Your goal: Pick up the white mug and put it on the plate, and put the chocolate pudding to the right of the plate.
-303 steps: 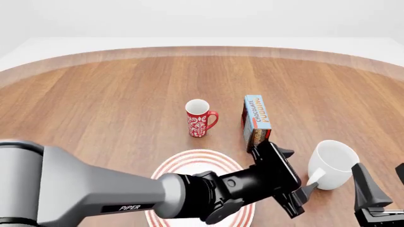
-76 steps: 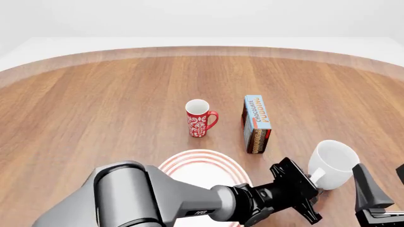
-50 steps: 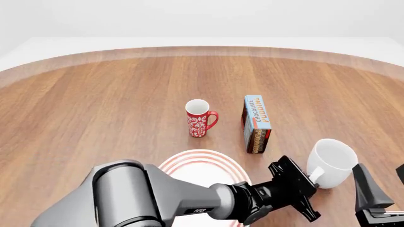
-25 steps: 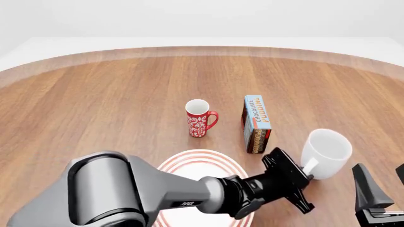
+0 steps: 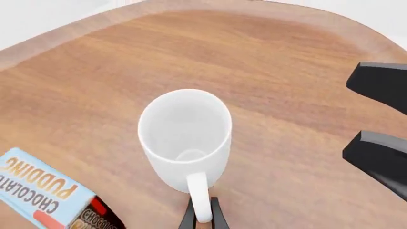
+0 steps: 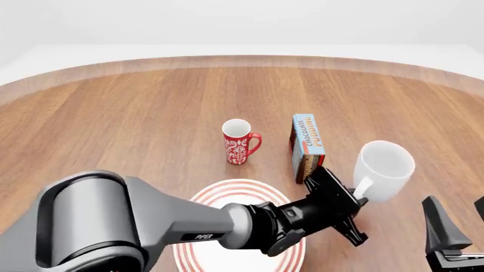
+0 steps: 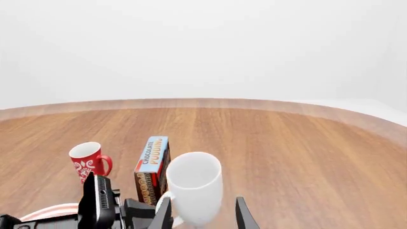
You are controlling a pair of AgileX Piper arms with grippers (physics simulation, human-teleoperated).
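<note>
The white mug (image 6: 384, 169) hangs above the table, just right of the chocolate pudding (image 6: 308, 141), which stands on its edge. My left gripper (image 6: 360, 191) is shut on the mug's handle (image 5: 199, 198), mouth tilted toward the camera. The plate (image 6: 230, 190) lies at the near middle, partly under my left arm. My right gripper (image 6: 459, 224) stands open at the near right corner, apart from the mug. Its fingers (image 5: 380, 81) show beside the mug (image 5: 184, 136) in the left wrist view. The right wrist view shows the mug (image 7: 194, 183) ahead of my right gripper (image 7: 202, 220).
A red mug with white pattern (image 6: 239, 141) stands left of the pudding carton, behind the plate. It also shows in the right wrist view as the red mug (image 7: 89, 160), with the carton (image 7: 152, 162) beside it. The wooden table curves away at the back.
My left gripper closed on the white mug's handle and lifted it off the table, carrying it up and slightly left toward the pudding. The right gripper has stayed put.
</note>
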